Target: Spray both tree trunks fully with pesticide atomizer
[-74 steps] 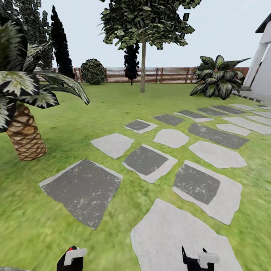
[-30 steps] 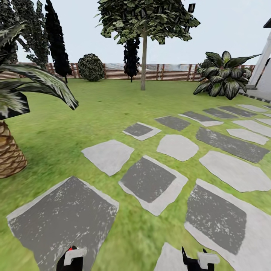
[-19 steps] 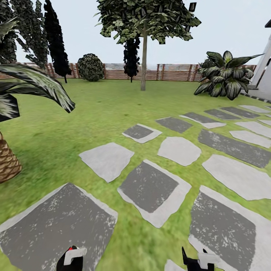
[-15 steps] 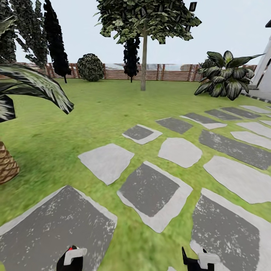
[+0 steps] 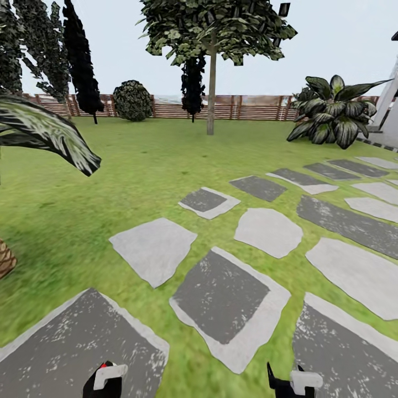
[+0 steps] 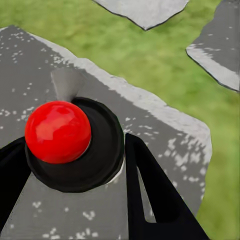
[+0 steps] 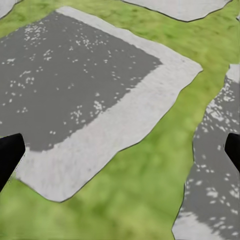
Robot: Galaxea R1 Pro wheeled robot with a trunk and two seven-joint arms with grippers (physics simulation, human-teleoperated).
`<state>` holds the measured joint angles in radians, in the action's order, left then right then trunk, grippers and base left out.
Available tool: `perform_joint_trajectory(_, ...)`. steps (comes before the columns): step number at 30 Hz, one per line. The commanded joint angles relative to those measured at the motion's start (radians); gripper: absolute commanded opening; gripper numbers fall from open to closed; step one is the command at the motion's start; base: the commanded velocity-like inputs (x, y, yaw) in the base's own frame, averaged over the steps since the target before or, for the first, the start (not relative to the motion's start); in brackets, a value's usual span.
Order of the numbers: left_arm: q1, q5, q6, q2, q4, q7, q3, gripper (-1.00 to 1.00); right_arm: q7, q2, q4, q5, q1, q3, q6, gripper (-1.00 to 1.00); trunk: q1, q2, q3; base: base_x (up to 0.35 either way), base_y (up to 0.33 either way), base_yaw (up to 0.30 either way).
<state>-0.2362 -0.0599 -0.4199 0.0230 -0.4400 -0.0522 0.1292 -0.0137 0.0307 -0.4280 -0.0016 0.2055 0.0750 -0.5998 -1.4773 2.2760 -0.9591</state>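
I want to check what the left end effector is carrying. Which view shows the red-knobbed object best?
The left wrist view: a glossy red ball on a black round cap sits between the left end effector fingers, close up. The head view shows a red speck at the bottom edge.

palm frond (image 5: 55,132), round bush (image 5: 132,100), leafy plant (image 5: 331,113)

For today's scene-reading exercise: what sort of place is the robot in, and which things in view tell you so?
Most likely a fenced garden. A green lawn is crossed by grey paving stones, a brown slatted wooden fence closes the far side, and a tall tree stands before it.
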Motion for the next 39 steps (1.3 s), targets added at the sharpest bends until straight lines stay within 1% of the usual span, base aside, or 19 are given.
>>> perform_joint_trajectory(1,0.000,0.000,0.000,0.000,0.002,0.000,0.000,-1.00,0.000,0.000,0.000,0.000,0.000,0.000,0.000,1.00,0.000,0.000,0.000,0.339,0.000,0.000)
perform_joint_trajectory(39,0.000,0.000,0.001,0.000,0.003,0.000,0.000,-1.00,0.001,0.000,-0.005,-0.001,0.000,0.000,0.000,1.00,0.000,0.000,0.000,0.339,0.000,0.000)
